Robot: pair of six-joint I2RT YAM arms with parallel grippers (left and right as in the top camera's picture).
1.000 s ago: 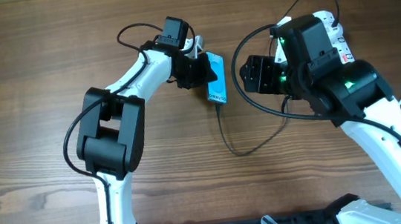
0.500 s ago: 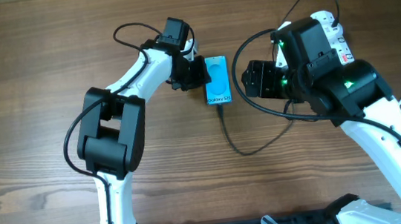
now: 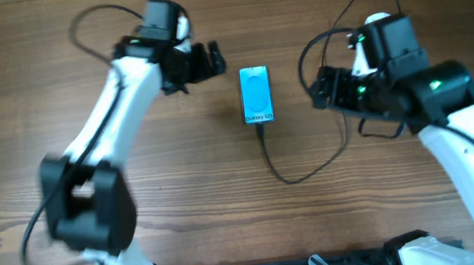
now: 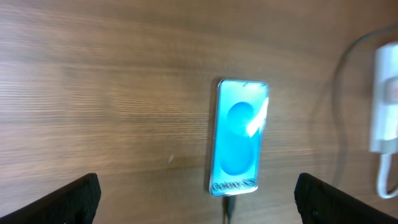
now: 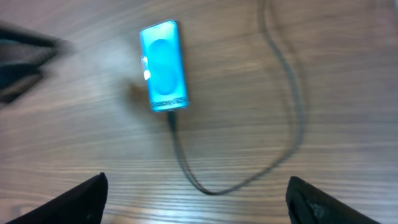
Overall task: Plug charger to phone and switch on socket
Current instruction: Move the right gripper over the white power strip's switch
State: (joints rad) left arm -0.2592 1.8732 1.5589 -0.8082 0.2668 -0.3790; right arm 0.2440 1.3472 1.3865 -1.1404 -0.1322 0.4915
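Both arms have drawn back from the phone (image 3: 256,95), which lies flat on the desk (image 3: 25,49) with the charger (image 3: 268,157) apparently seated in its text end, leaving the left end effector (image 3: 209,62) and right end effector (image 3: 315,91) spread open and empty, free for the socket (image 4: 386,99) switch.

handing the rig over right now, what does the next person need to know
Left gripper: fingers open, empty, clear of the phone.
Right gripper: fingers open, empty, on the phone's other side.
Phone lies flat, screen up. The charger tip looks seated in its lower end.
Socket is mostly hidden under the right arm; its switch state can't be read.
Left: switch the socket on.
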